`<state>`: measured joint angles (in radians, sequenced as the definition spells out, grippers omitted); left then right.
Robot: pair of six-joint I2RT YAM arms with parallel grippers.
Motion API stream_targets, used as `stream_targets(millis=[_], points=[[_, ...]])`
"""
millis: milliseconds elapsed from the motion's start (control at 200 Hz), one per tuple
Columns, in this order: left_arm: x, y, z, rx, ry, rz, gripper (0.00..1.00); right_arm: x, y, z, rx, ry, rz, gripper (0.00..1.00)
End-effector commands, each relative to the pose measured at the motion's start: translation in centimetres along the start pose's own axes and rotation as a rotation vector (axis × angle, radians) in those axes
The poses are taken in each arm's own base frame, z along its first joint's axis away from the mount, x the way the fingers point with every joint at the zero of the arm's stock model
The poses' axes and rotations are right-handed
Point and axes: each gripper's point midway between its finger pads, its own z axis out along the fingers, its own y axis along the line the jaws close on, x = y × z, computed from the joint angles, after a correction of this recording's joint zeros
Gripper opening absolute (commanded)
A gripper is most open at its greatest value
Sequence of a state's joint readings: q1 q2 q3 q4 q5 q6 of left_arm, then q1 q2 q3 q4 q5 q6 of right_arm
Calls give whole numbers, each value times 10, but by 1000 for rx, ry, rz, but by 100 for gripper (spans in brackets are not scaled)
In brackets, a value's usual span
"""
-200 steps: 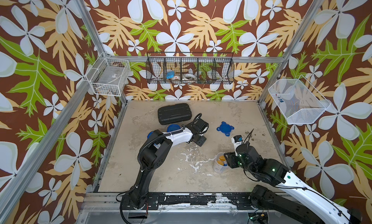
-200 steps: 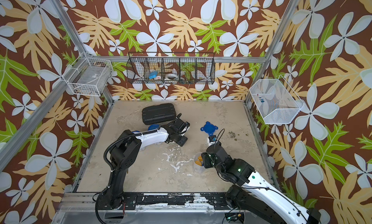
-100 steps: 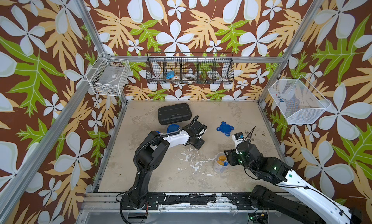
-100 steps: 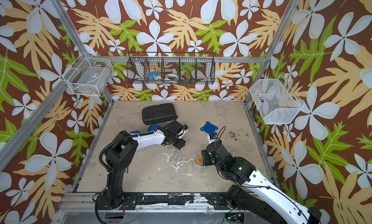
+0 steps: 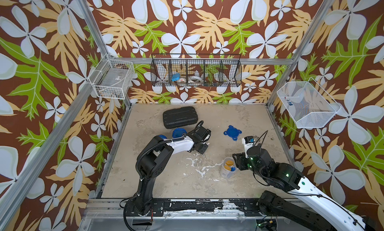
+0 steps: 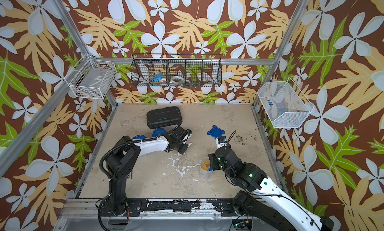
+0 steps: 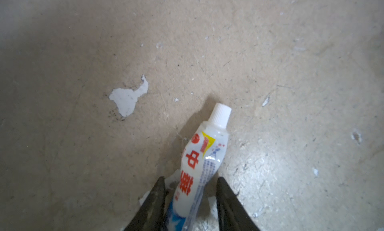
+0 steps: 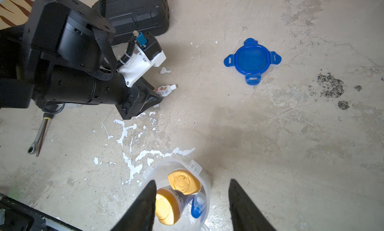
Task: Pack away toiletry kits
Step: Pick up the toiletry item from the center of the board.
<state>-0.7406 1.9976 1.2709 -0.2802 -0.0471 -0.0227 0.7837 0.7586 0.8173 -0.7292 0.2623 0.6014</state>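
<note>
Packing is shown unfinished: a toothpaste tube (image 7: 202, 157) on the tabletop (image 7: 270, 53) is straddled, unpinched, by spread left fingers (image 7: 154, 205); the unlidded tumbler (image 8: 199, 171) (two bottles (image 8: 184, 181) inside) is below and beside spread right fingers (image 8: 143, 205).

One black case (image 5: 180, 117) lies on the bench (image 5: 239, 115). Three blue lids (image 5: 177, 133) show: two just beside the case, partly hidden, and one loose lid (image 5: 232, 132) well apart from it. Farther from the case, one open tumbler (image 5: 227, 171) holds two orange-capped bottles (image 8: 184, 182) and one toothbrush (image 8: 197, 207). One toothpaste tube (image 7: 202, 163), one wrench (image 8: 38, 139), three wire baskets (image 5: 230, 74).
</note>
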Motion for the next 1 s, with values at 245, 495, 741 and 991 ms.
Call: stream_targets(millis=[245, 495, 741, 991], points=[[48, -7, -4, 41, 159, -5, 23, -7, 3, 1, 0, -19, 31, 57], [36, -38, -26, 132, 96, 34, 0, -11, 0, 6, -51, 29, 132, 61], [26, -36, -59, 133, 29, 22, 0, -22, 6, 14, -144, 63, 206, 63], [-7, -57, -134, 228, -161, 22, 0, -37, 46, 25, -318, 115, 190, 67]])
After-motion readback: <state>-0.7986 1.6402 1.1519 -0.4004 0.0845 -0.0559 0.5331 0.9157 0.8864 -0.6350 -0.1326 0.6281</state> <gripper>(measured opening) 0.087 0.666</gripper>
